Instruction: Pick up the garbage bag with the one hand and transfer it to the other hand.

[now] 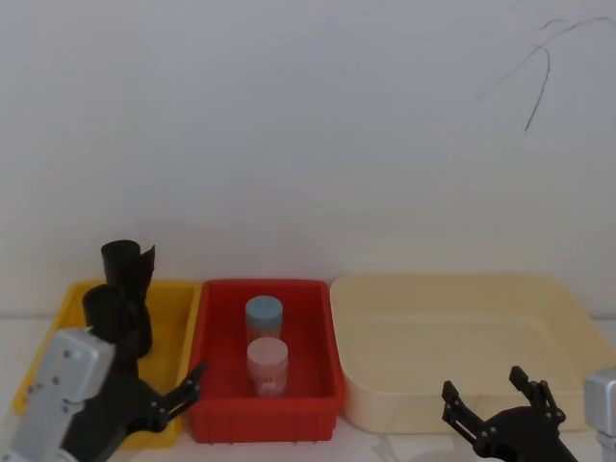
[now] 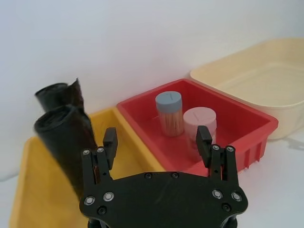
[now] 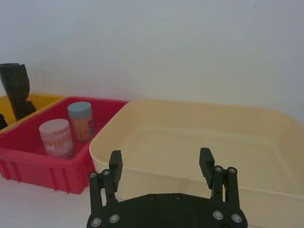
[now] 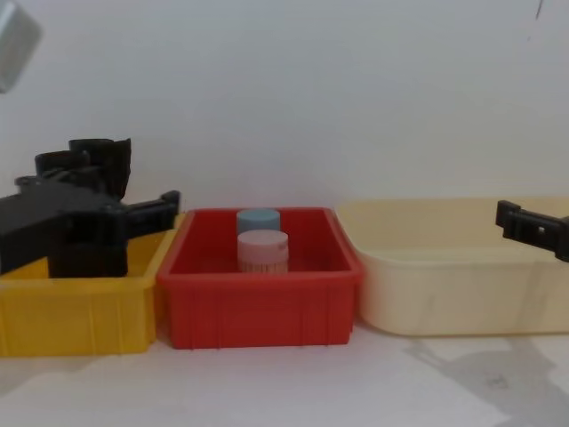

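Two black crinkled rolls stand upright in the yellow bin point(image 1: 181, 318). The rear one, like the front one, is a garbage bag point(image 1: 130, 262) point(image 2: 59, 94) point(image 3: 16, 85) point(image 4: 105, 153); a small red mark shows on its side in the right wrist view. An unlabelled roll point(image 1: 115, 316) point(image 2: 66, 142) stands in front of it. My left gripper point(image 1: 175, 397) point(image 2: 156, 141) point(image 4: 142, 209) is open at the bin's near right side, level with the front roll and holding nothing. Low at the right, my right gripper point(image 1: 486, 390) point(image 3: 161, 164) hovers open and empty before the cream tray.
A red bin point(image 1: 322, 332) in the middle holds a blue-lidded jar point(image 1: 264, 316) and a pink-lidded jar point(image 1: 268, 364). A large cream tray point(image 1: 462, 337) sits at the right. A white wall stands close behind the three containers.
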